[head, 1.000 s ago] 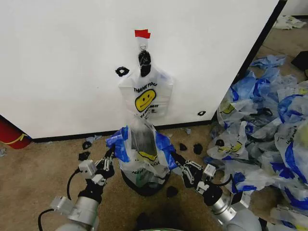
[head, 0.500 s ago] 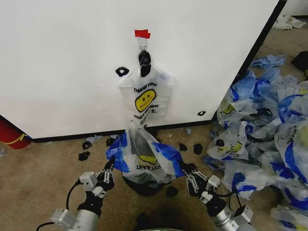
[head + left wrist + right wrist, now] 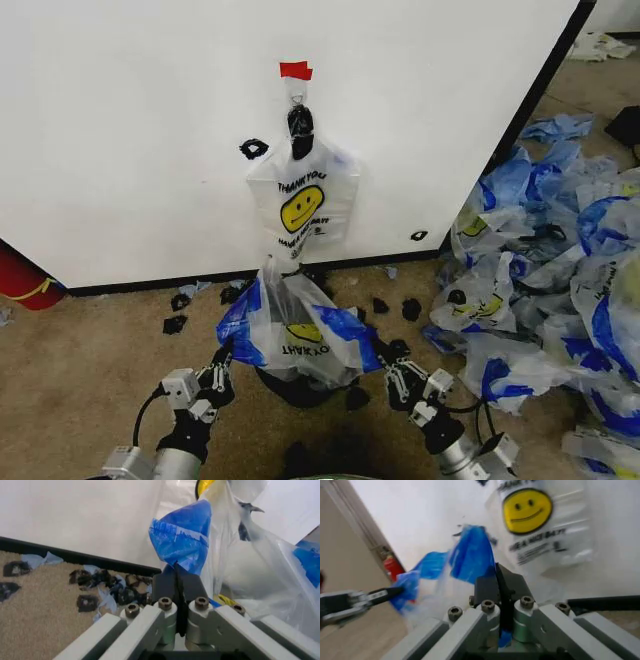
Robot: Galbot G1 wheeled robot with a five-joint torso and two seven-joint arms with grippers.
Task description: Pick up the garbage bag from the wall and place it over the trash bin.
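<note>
The garbage bag (image 3: 300, 335), translucent white with a yellow smiley and upside-down print, is stretched between my two grippers just in front of the wall (image 3: 130, 130). My left gripper (image 3: 222, 354) is shut on its blue handle (image 3: 182, 540). On the other blue handle (image 3: 472, 553) my right gripper (image 3: 379, 352) is shut. The black trash bin (image 3: 290, 388) peeks out under the bag. A second bag of the same kind (image 3: 302, 200) hangs from a hook below red tape (image 3: 295, 70). The left wrist view shows the left gripper (image 3: 176, 568); the right wrist view shows the right one (image 3: 496, 570).
A big heap of blue-and-white plastic bags (image 3: 560, 280) covers the floor on the right. Black scraps (image 3: 410, 308) lie on the carpet along the wall's base. A red object (image 3: 25, 280) stands at the far left. The panel's black edge (image 3: 530, 110) runs diagonally at right.
Both grippers have drawn back toward me with the bag's handles. The bag has been lowered and is spread wider and flatter.
</note>
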